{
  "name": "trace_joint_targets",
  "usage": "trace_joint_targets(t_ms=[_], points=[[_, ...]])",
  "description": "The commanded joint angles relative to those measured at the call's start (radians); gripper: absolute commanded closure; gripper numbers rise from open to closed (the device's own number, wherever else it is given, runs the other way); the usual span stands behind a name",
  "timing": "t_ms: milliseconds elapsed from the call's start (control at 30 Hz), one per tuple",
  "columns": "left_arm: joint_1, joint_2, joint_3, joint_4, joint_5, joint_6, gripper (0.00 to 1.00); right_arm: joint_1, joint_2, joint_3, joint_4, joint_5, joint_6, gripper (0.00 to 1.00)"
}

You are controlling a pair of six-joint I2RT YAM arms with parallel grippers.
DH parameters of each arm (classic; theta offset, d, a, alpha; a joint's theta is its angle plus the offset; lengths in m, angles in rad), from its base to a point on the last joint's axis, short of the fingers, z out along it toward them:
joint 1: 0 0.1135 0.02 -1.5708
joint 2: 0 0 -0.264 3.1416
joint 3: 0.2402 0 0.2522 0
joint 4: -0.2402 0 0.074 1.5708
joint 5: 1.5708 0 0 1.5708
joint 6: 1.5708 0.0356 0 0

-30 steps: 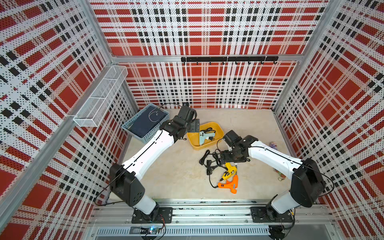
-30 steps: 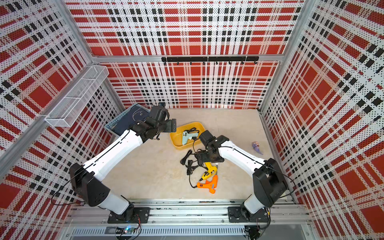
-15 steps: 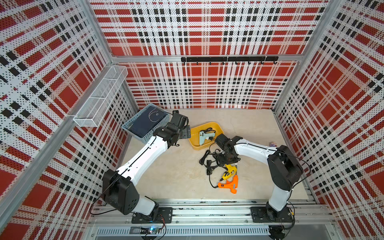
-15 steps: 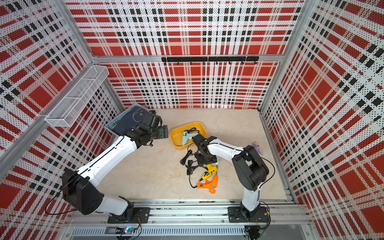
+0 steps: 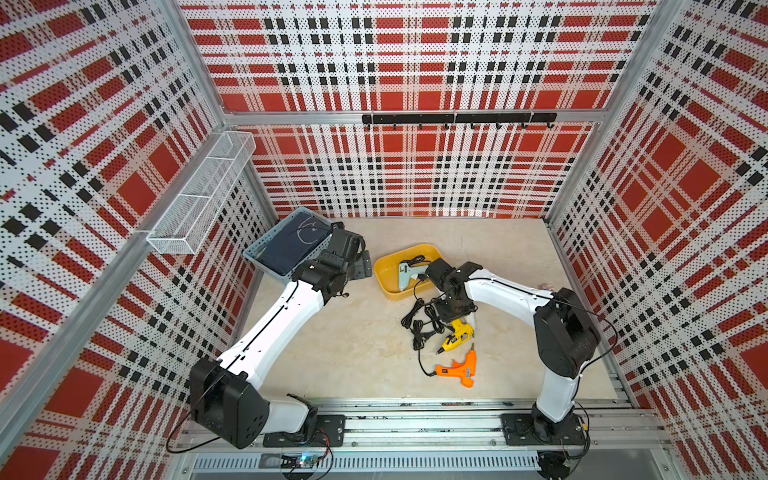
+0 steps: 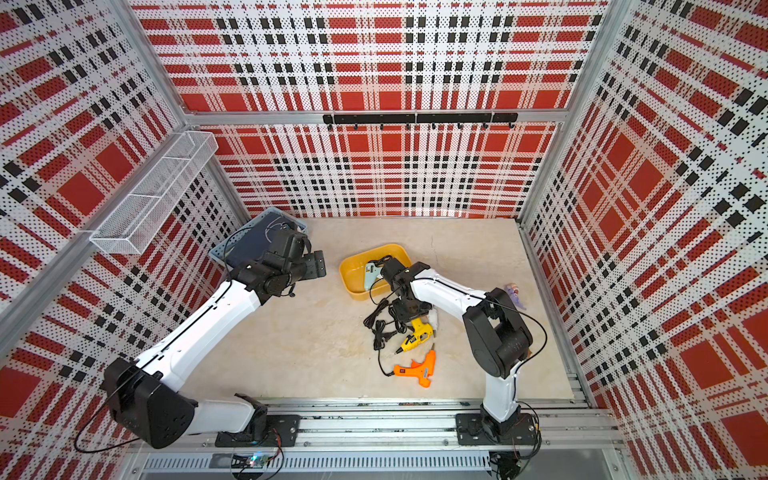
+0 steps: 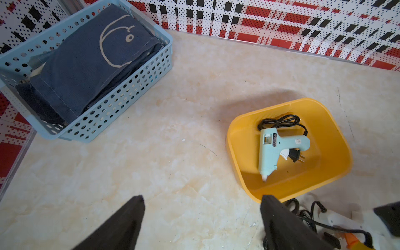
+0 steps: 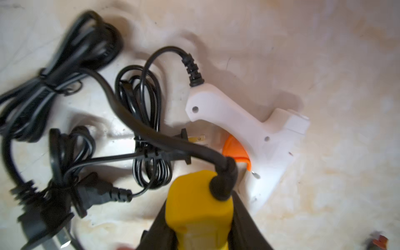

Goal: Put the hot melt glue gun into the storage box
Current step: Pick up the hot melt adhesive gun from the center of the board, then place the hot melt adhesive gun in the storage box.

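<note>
The tabletop [image 5: 353, 332] carries the storage box [image 5: 399, 296], a mint glue gun [image 7: 279, 149] lying inside. The left pincer [image 7: 202, 223] hovers near it, spread and empty. Outside the box, the right pincer [image 8: 199, 216] pinches the yellow glue gun [image 8: 199, 205] by its handle end, beside a white glue gun [image 8: 249, 125] — its black cord [image 8: 121, 110] drapes over neighbouring cord bundles [image 8: 155, 171], so lifting may drag them along — or twist the gun loose

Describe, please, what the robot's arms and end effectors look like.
The left arm and right arm share white link shells, chunky black joints and thin black cables alongside. The left end effector and right end effector carry flat matte-black fingers.
</note>
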Motion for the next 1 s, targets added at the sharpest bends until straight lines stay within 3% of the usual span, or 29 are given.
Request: trace_joint_targets(t_ms=[0, 167, 300, 433, 500, 667, 767, 967], points=[[0.013, -0.018, -0.016, -0.006, -0.011, -0.006, 0.10, -0.003, -0.113, 0.111, -0.126, 0.042, -0.050, 0.83], [0.018, 0.003, -0.016, 0.000, -0.012, 0.002, 0.09, -0.003, -0.226, 0.232, -0.157, 0.100, -0.144, 0.83], [0.023, 0.020, -0.026, 0.020, -0.005, 0.002, 0.09, -0.002, -0.275, 0.314, -0.103, 0.217, -0.245, 0.84], [0.025, 0.025, -0.039, 0.034, -0.001, 0.001, 0.09, -0.001, -0.239, 0.341, 0.039, 0.332, -0.455, 0.90], [0.027, 0.024, -0.045, 0.039, -0.001, 0.002, 0.09, 0.000, -0.213, 0.335, 0.138, 0.345, -0.579, 0.96], [0.037, 0.000, -0.070, 0.043, -0.002, -0.001, 0.09, -0.001, -0.126, 0.353, 0.364, 0.346, -0.840, 1.00], [0.045, -0.026, -0.088, 0.043, -0.007, -0.006, 0.09, -0.003, -0.060, 0.424, 0.393, 0.341, -0.851, 1.00], [0.073, -0.077, -0.130, 0.043, -0.010, -0.020, 0.09, -0.003, 0.044, 0.594, 0.303, 0.258, -0.658, 1.00]])
